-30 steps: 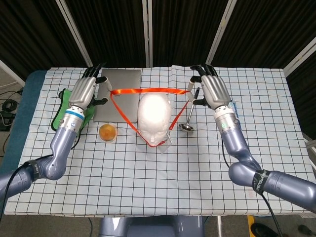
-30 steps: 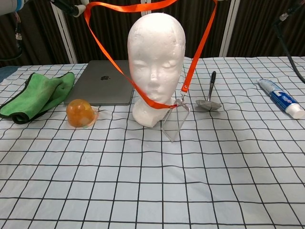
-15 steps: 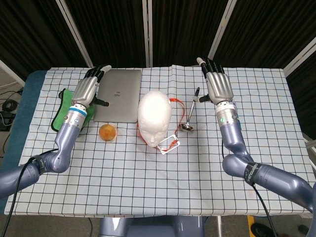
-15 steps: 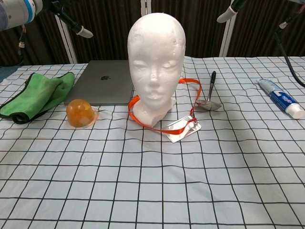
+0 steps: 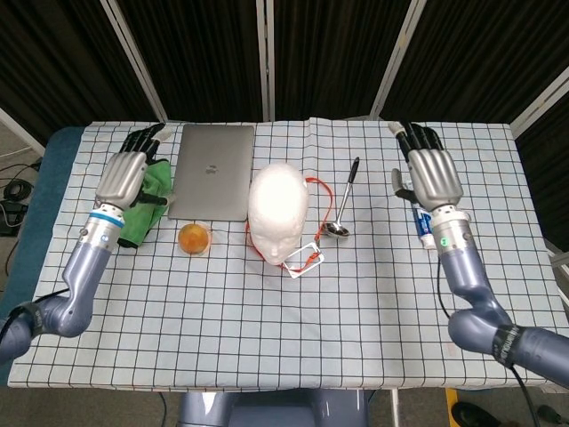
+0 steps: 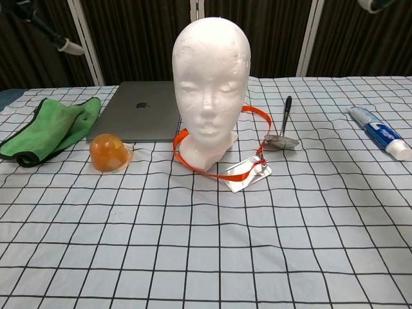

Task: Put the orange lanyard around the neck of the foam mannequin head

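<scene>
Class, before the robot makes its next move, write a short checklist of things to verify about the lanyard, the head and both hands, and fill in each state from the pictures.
1. Orange lanyard loops the foam mannequin head at the neck: ok.
2. Head upright on the table: ok.
3. Left hand holds nothing, fingers apart: ok.
4. Right hand holds nothing, fingers apart: ok.
5. Badge lies flat in front of the head: ok.
6. Strap passes behind the neck: cannot tell, hidden.
</scene>
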Robot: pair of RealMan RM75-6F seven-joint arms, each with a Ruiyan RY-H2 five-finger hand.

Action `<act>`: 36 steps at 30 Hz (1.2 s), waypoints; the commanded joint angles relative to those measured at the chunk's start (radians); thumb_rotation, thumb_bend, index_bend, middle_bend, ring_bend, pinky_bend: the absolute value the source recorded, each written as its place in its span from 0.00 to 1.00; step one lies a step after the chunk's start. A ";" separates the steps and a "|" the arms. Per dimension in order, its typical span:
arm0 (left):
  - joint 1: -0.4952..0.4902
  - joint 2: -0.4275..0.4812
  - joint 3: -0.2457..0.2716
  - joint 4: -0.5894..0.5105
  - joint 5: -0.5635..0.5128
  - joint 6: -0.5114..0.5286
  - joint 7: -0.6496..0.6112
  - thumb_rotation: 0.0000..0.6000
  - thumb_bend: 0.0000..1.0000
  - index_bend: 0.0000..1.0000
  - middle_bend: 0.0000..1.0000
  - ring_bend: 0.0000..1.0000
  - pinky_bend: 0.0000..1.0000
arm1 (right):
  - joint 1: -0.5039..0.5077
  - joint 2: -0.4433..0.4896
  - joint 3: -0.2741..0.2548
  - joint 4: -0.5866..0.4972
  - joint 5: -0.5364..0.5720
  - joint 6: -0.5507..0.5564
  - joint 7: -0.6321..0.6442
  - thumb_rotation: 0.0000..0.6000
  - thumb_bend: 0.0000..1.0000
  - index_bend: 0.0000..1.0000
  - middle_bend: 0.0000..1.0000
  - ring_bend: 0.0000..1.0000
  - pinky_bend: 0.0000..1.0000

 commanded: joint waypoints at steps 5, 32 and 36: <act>0.157 0.117 0.117 -0.166 0.090 0.162 0.104 1.00 0.00 0.00 0.00 0.00 0.00 | -0.173 0.137 -0.157 -0.111 -0.236 0.009 0.129 1.00 0.80 0.09 0.01 0.00 0.00; 0.411 0.114 0.242 -0.281 0.236 0.407 0.182 1.00 0.00 0.00 0.00 0.00 0.00 | -0.171 -0.186 -0.378 0.063 -0.764 -0.189 0.177 1.00 0.85 0.14 0.07 0.00 0.00; 0.412 0.114 0.230 -0.264 0.222 0.386 0.168 1.00 0.00 0.00 0.00 0.00 0.00 | -0.154 -0.248 -0.360 0.093 -0.727 -0.225 0.146 1.00 0.85 0.13 0.08 0.00 0.00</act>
